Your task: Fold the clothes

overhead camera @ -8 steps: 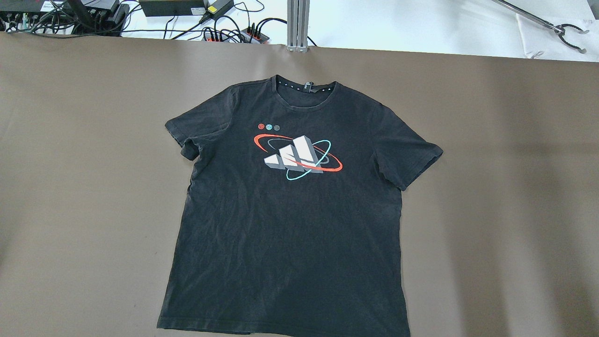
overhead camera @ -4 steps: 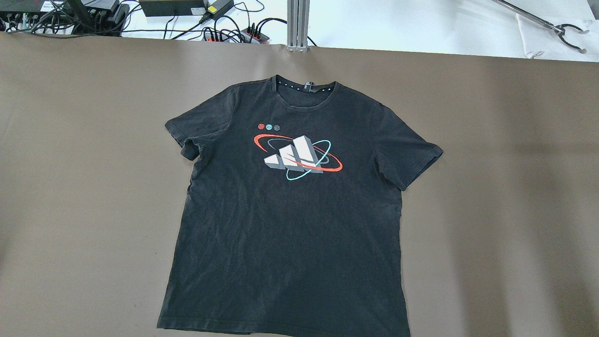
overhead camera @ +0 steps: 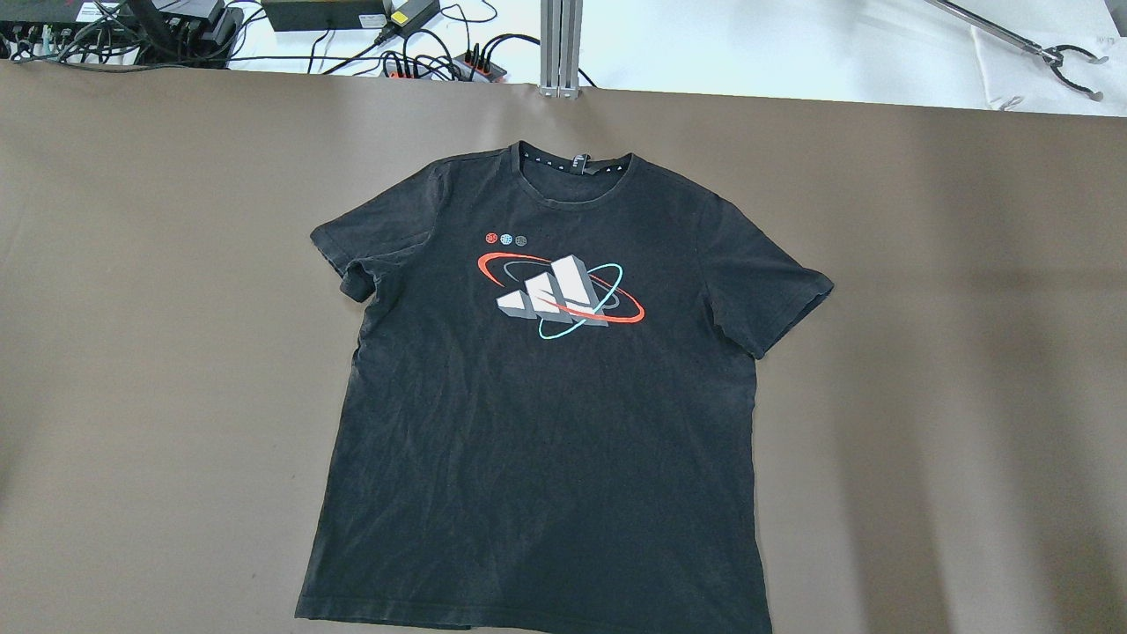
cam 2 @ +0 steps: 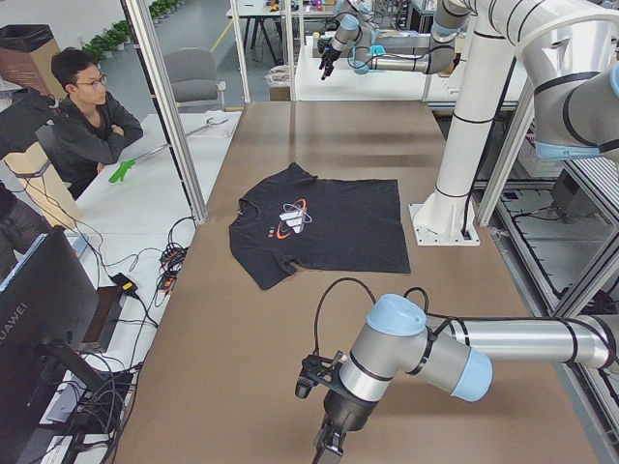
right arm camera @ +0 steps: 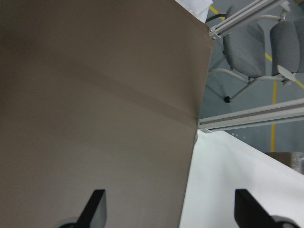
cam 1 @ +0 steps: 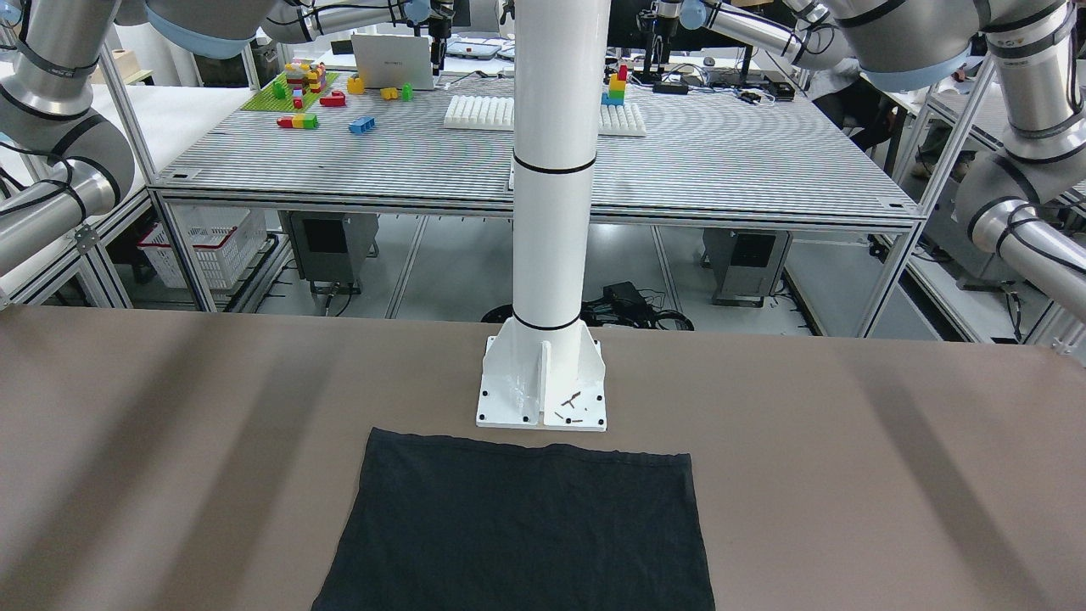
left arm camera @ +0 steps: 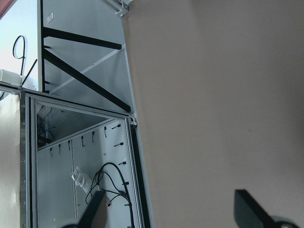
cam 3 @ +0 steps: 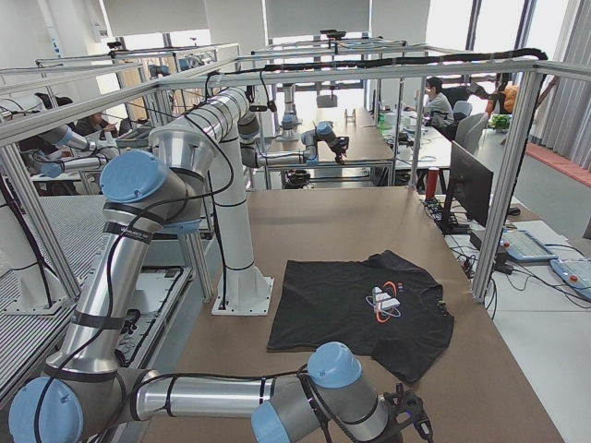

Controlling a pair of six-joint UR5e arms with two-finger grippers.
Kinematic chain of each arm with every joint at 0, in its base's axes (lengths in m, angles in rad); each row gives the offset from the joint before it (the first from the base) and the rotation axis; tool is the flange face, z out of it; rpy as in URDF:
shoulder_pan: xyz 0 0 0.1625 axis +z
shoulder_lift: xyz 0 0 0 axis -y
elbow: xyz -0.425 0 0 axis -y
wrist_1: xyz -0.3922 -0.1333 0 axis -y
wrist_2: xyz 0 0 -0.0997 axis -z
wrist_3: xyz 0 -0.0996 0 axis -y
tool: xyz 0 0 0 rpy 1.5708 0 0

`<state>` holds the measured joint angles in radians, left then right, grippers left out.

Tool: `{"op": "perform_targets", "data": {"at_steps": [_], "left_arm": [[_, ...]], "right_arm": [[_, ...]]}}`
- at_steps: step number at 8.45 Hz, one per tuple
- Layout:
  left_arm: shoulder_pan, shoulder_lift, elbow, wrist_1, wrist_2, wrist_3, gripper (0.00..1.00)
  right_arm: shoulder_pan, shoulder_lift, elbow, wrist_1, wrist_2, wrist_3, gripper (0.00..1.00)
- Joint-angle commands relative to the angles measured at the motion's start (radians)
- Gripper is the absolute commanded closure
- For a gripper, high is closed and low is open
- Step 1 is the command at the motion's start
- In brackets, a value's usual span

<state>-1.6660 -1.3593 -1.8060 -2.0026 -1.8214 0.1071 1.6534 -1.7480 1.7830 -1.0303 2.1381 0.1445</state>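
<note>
We see the black short-sleeved fabric T-shirt [overhead camera: 546,423] with a red, white and teal print lying flat and unfolded mid-way along the brown table [overhead camera: 132,352], collar at 12 o'clock and hem at 6. The left gripper [left arm camera: 173,211] and right gripper [right arm camera: 171,209] hang over bare tabletop, jaws spread wide.

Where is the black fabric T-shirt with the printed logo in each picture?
Front-facing: black fabric T-shirt at bottom centre, hem end only.
Overhead: centre, spread flat.
Left side: middle.
Right side: lower middle.
Both wrist views: absent.
Landmark: white metal pole base, beside the hem.
</note>
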Motion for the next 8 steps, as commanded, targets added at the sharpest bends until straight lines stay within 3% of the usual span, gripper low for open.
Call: {"op": "perform_targets", "data": {"at_steps": [1, 4, 7, 8], "left_arm": [[0.003, -0.003, 0.0, -0.021, 0.002, -0.004, 0.06], [0.009, -0.004, -0.001, -0.021, 0.002, -0.007, 0.06], [0.034, -0.009, 0.002, -0.021, 0.005, -0.03, 0.06], [0.037, -0.009, 0.001, -0.021, 0.005, -0.047, 0.06]], "right_arm": [[-0.22, 0.163, -0.061, 0.009, 0.066, 0.379, 0.05], [-0.375, 0.367, -0.189, 0.034, 0.063, 0.655, 0.05], [-0.528, 0.444, -0.406, 0.327, 0.001, 0.737, 0.05], [-0.55, 0.468, -0.424, 0.332, -0.009, 0.795, 0.05]]}}
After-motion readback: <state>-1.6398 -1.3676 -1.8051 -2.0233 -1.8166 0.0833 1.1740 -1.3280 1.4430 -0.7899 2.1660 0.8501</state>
